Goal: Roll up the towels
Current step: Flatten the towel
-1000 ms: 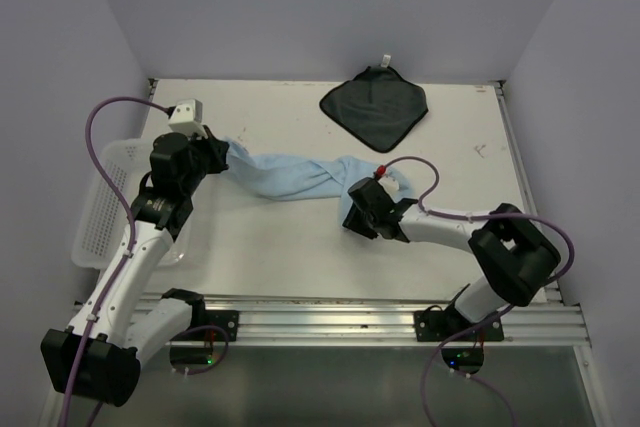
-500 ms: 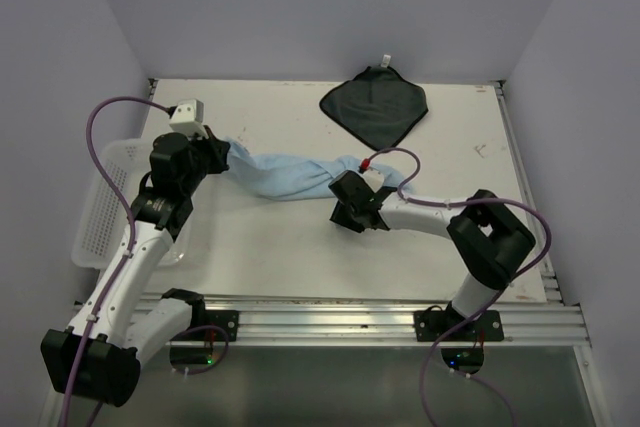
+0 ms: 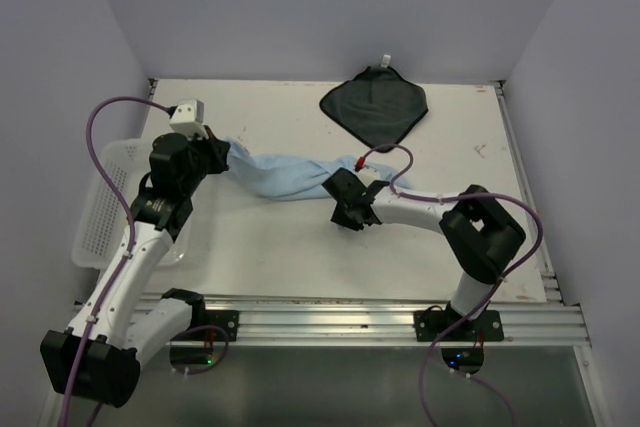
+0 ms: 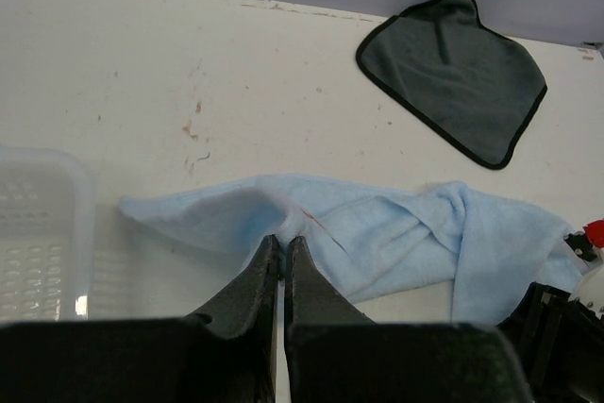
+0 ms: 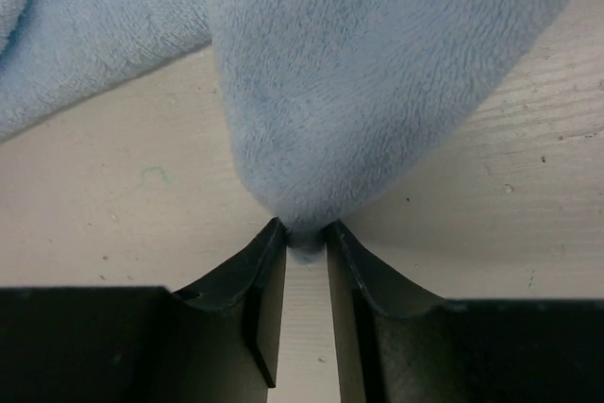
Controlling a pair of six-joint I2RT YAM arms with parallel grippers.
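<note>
— Where the light blue towel (image 3: 285, 175) is concerned, how do we enter it?

— Item one: soft, plush, light and limp. We judge it will sag and bunch wherever it is unsupported, yet will not slide out of a firm pinch. It lies as a twisted band across the middle of the table (image 3: 280, 247), between the two arms. It is best taken at an edge or corner, low against the tabletop, at both ends together.

— And the holds we record?

— Left gripper (image 4: 283, 243): fingers together, nipping the towel's left end near the basket (image 3: 100, 207). Right gripper (image 5: 304, 233): fingers almost together on a gathered fold at the right end, with a nub of cloth caught between the tips.

— Item two?

— Dark towel (image 3: 375, 107): spread flat at the far edge, white tag pointing away, well apart from both grippers, not yet rolled.

— What do we note as changed from a second ago?

— The right gripper has travelled left along the band, its elbow following, and the towel's right end shows shorter. We find the left arm, the basket and the dark towel unmoved.
</note>
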